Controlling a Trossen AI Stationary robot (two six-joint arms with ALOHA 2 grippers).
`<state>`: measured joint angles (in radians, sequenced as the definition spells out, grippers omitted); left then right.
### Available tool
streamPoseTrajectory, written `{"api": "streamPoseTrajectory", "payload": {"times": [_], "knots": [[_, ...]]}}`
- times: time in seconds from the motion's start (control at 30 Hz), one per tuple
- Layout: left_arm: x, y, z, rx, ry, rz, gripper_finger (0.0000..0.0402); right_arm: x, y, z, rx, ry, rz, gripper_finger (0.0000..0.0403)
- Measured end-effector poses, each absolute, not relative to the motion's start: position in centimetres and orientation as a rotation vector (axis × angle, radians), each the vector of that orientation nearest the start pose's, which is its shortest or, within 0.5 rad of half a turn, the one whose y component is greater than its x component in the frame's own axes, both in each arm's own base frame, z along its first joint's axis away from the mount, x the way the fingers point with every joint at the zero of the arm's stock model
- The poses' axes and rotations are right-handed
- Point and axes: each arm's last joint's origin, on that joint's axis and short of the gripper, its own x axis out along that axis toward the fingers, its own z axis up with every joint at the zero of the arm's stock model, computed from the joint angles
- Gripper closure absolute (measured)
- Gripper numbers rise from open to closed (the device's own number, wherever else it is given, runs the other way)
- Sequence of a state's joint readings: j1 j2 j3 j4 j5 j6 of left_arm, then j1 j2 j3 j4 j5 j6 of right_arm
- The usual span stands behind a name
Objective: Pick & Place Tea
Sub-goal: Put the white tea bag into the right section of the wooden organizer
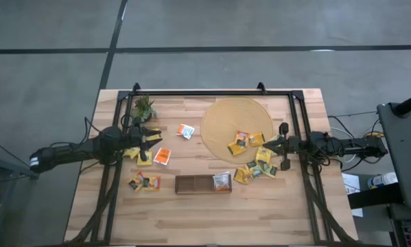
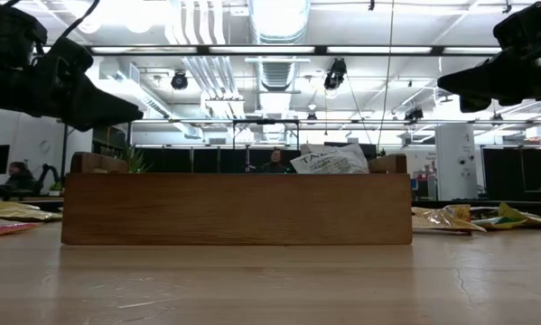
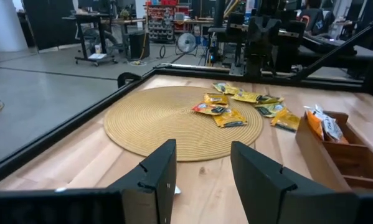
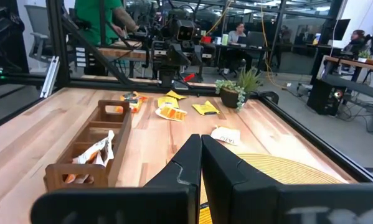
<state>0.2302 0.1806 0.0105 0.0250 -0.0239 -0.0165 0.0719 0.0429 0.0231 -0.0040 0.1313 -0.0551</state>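
Observation:
The tea is small flat sachets scattered on the table. Three yellow ones [image 1: 243,142] lie on the round woven mat [image 1: 237,120], several more [image 1: 256,169] sit just off its near edge, and one sachet [image 1: 221,180] stands in the dark brown tray [image 1: 195,184]. Others lie at the left: an orange one [image 1: 162,156], a white one [image 1: 186,131] and a small cluster [image 1: 143,182]. My left gripper [image 1: 150,143] hovers over the left sachets, open with nothing between its fingers [image 3: 158,177]. My right gripper [image 1: 275,144] hangs at the mat's right edge, shut and empty [image 4: 200,162].
A small green plant [image 1: 144,108] stands at the back left, close to the left gripper. A black metal frame [image 1: 212,92] runs around the table's back and sides. In the low view the tray's front wall [image 2: 237,209] fills the middle. People sit at desks in the room beyond.

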Motion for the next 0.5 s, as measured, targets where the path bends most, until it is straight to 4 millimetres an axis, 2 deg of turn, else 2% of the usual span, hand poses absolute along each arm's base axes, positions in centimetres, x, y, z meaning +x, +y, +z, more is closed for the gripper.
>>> {"api": "streamPoseTrajectory", "payload": {"times": [0.3,0.5], "knots": [[10.46,2.52,15.47,-0.138,0.128,0.263,0.0255,9.88,0.33,16.77,-0.055,0.025,-0.059,0.0394],[10.49,2.55,15.79,-0.144,0.093,0.265,0.0255,9.88,0.33,16.77,-0.055,0.025,-0.059,0.0394]]}}
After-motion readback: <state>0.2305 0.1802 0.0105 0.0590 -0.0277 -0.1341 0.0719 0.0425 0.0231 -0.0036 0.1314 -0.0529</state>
